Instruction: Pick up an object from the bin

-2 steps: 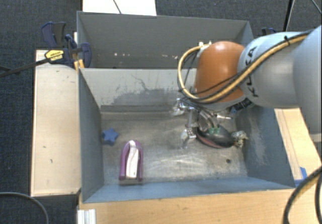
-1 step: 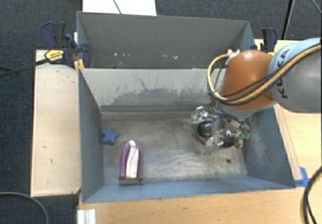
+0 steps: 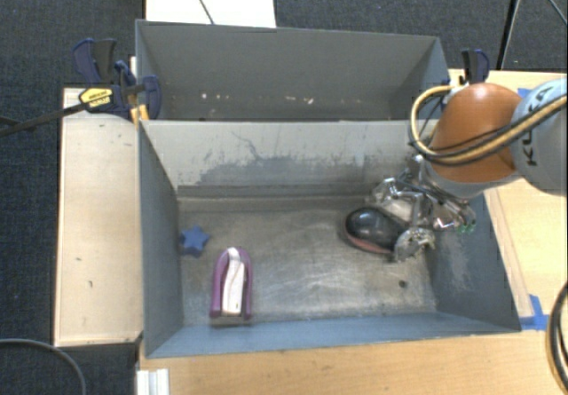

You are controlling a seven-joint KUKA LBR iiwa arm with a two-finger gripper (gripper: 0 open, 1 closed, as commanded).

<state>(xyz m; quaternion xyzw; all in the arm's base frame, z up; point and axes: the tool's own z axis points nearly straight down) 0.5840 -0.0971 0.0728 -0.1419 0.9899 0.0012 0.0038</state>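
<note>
Overhead, the gripper (image 3: 410, 225), carried beneath the arm's orange wrist cover (image 3: 470, 131), stands low inside the grey metal bin (image 3: 293, 154), close to the wall on the arm's side. Touching it or just beside it, on the side away from the arm, lies a dark, rounded, glossy object with a reddish lower edge (image 3: 368, 226). This is the thing nearest the gripper and, by judgement, the likely candidate for the pick. Whether the gripper is open or closed cannot be told, because its metal parts overlap the object's near edge; nothing can be confirmed as held. Well apart from the gripper, across the bare floor of the bin, lie a purple-and-white oblong plastic item (image 3: 231, 285) and, a little beyond it, a small blue star-like piece (image 3: 193, 240).

Hazards, as judged from this arrangement:
- **Slipping:** the object's domed, smooth surface offers little purchase, so a closure placed off-centre could squeeze it out sideways.
- **Pushing:** contact on one edge alone may slide the object along the floor rather than capture it.
- **Scraping:** its low profile calls for a deep approach, which risks the gripper scraping the floor or brushing the nearby wall.
</note>
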